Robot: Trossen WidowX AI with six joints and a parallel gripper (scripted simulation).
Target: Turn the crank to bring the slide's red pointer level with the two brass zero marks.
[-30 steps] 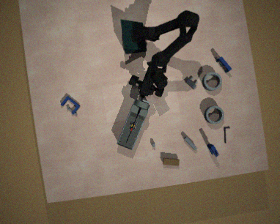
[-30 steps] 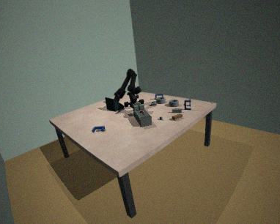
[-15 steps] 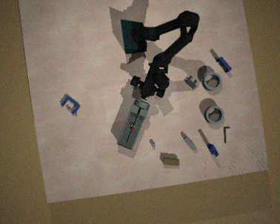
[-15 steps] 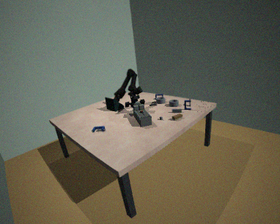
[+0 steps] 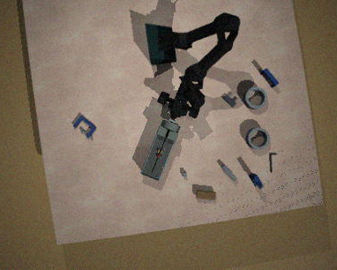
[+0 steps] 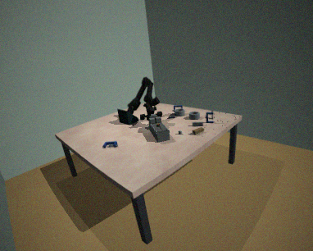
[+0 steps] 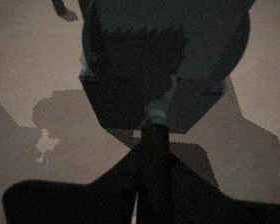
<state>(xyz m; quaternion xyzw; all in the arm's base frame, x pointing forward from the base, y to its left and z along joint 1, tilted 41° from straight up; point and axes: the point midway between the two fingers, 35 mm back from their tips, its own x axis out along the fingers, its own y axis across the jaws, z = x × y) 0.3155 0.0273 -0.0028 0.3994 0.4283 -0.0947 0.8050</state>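
"Where is the machine (image 5: 151, 169) (image 6: 161, 134) (image 7: 141, 102)?"

"It's sitting on the table (image 5: 108, 198) (image 6: 112, 164), its crank end facing the arm."

"And the gripper (image 5: 174, 118) (image 7: 149, 150)?"

"It's clenching the crank's dark, post-like handle (image 7: 155, 137)."

"What could go wrong?"

"Pulling off the crank's arc could be making the fingers slip; turning too far could be carrying the red pointer (image 5: 159, 155) past the marks. I can't judge level from here."

"Materials?"

"Matte grey, metal-looking block, long and slotted; the tabletop is looking pinkish, faintly mottled."
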